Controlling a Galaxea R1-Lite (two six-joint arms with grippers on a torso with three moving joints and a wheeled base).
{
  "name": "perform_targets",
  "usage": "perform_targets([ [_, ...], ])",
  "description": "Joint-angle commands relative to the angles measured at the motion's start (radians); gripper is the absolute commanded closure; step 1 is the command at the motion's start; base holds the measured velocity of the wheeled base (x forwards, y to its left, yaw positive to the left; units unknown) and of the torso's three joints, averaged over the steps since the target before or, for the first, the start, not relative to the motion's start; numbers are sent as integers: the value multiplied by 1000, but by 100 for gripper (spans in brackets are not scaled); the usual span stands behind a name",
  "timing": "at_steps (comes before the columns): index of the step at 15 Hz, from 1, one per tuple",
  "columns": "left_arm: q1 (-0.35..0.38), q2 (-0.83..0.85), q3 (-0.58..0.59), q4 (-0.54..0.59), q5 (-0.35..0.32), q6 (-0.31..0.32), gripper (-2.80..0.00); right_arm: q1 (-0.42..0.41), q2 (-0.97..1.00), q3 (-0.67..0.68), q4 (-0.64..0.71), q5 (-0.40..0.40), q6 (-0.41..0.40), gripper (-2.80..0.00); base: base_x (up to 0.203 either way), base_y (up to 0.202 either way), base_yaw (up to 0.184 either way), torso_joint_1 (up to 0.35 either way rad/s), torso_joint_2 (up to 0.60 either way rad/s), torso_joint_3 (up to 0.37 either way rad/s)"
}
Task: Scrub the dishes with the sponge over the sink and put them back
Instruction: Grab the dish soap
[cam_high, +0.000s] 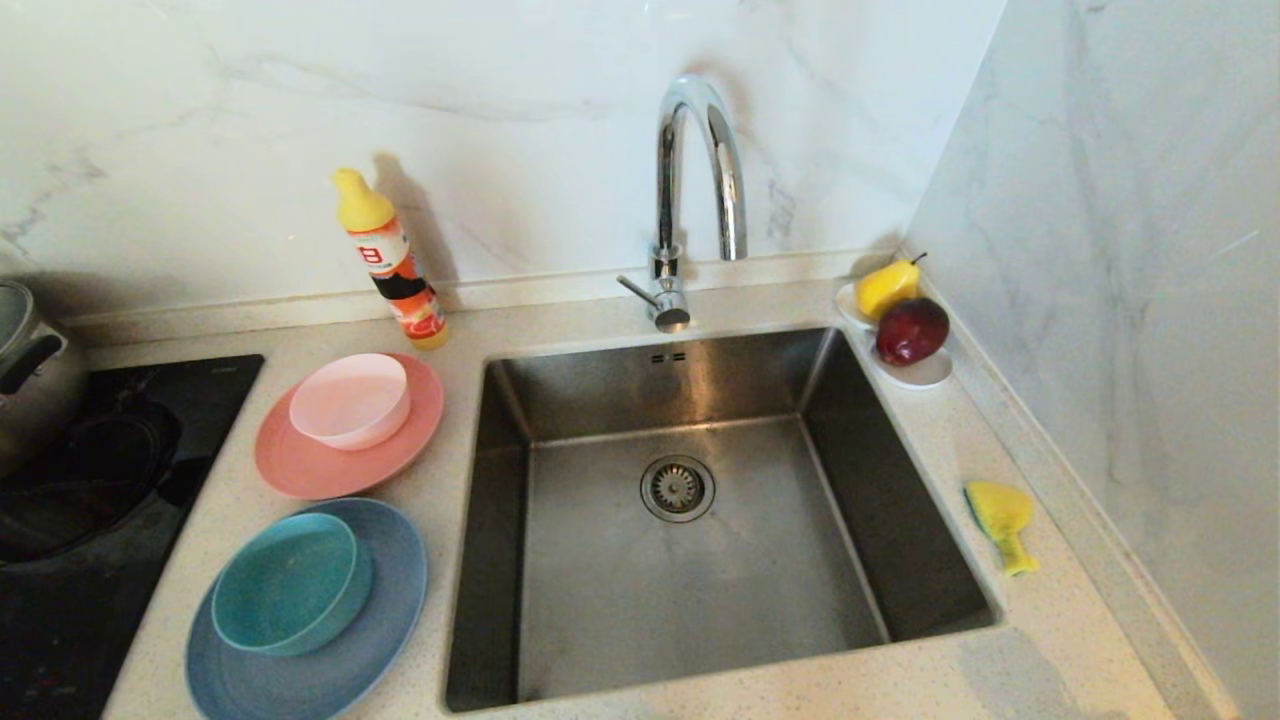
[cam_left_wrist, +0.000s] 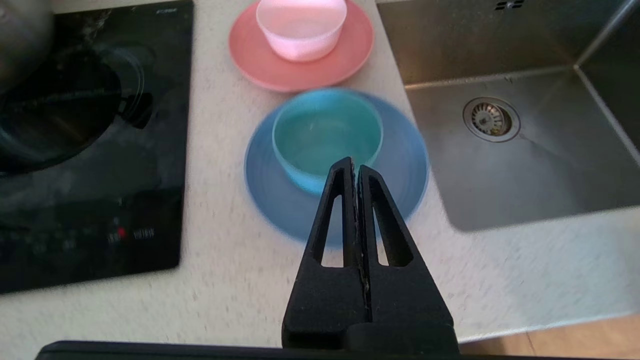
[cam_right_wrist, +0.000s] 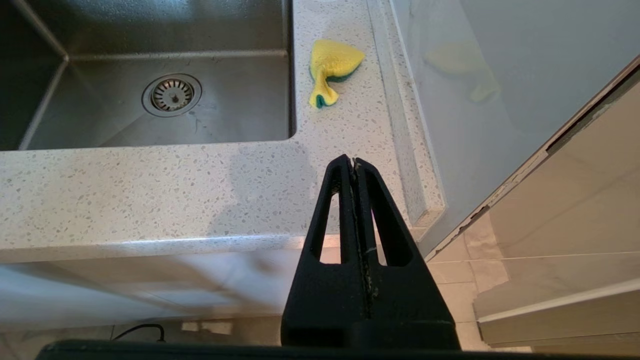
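Sink: large square brushed stainless-steel sink (cam_high: 700, 560) sunk into the speckled pale stone counter (cam_high: 1000, 660), a round drain strainer (cam_high: 677, 488) in the middle of its floor, nothing lying in the basin.
Tap: chrome gooseneck tap (cam_high: 690, 190) standing on the counter behind the sink, its spout arching over the basin.
Pink dishes: pale pink plastic bowl (cam_high: 351, 400) sitting upright on the salmon-pink plastic plate (cam_high: 300, 470), on the counter left of the sink.
Blue dishes: teal plastic bowl (cam_high: 290, 583) sitting on the light blue plastic plate (cam_high: 340, 680), nearer the front edge, just beside the pink pair.
Sponge: small floppy yellow sponge with a thin green scouring layer (cam_high: 1002, 520), crumpled, lying on the counter right of the sink, between the basin rim and the marble side wall, touched by nothing.
Left claw (cam_left_wrist: 355, 164): seen only from its own wrist camera, black fingers pressed together and holding nothing, hovering above the near side of the light blue plate and teal bowl, apart from them.
Right claw (cam_right_wrist: 352, 161): fingers pressed together, holding nothing, hanging off the front right corner of the counter, well apart from the sponge.
Bottle: yellow-capped dish soap bottle with an orange label (cam_high: 392, 262), standing upright just in front of the back wall behind the pink dishes.
Fruit: yellow pear (cam_high: 886, 287) and dark red apple (cam_high: 911, 330) on a small white saucer (cam_high: 925, 375) at the sink's far right corner.
Hob: black glass hob (cam_high: 110, 520) at the far left, a steel pot (cam_high: 25, 370) at its back edge.
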Motion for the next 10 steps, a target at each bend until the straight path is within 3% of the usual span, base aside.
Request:
perform_targets([
  [1, 0, 243, -83, -10, -1, -7, 0, 0, -1, 0, 0, 1, 0, 0, 0, 0, 0, 0, 0, 0],
  [5, -1, 695, -196, -122, 12, -69, 0, 0, -1, 0, 0, 0, 0, 0, 0, 0, 0, 0, 0, 0],
  [9, -2, 1108, -256, -382, 45, -120, 0, 0, -1, 0, 0, 0, 0, 0, 0, 0, 0, 0, 0, 0],
  [10, -6, 1182, -267, -458, 58, -131, -280, 0, -1, 0, 0, 0, 0, 0, 0, 0, 0, 0, 0, 0],
])
